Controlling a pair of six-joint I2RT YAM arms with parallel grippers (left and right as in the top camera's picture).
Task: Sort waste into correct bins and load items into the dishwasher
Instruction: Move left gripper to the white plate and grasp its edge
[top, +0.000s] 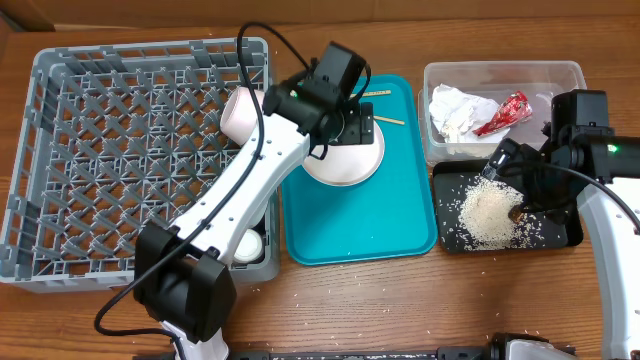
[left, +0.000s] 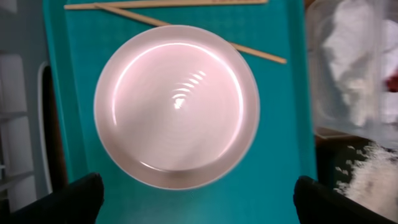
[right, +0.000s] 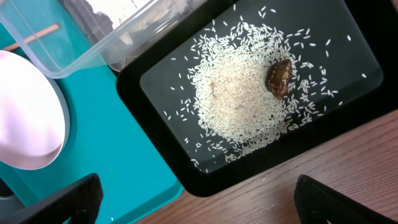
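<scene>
Overhead cam is fixed above the brown wooden table (top: 400, 300), looking straight down from far enough to frame the whole layout: large grey lattice plastic dish rack (top: 100, 130) left, teal rectangular serving tray (top: 380, 225) centre, clear plastic rectangular tub (top: 555, 80) and shallow black rectangular tray (top: 555, 238) right. Left wrist cam looks straight down at close range, with the round white-pinkish plate (left: 177, 106) filling mid-frame and the thin wooden chopsticks (left: 168, 5) at the top edge. Right wrist cam is also close and faces down, on the black tray's pile of pale rice grains (right: 239, 106). Both wrist views share the plate, teal tray, tub and rice; overhead covers all of it.
</scene>
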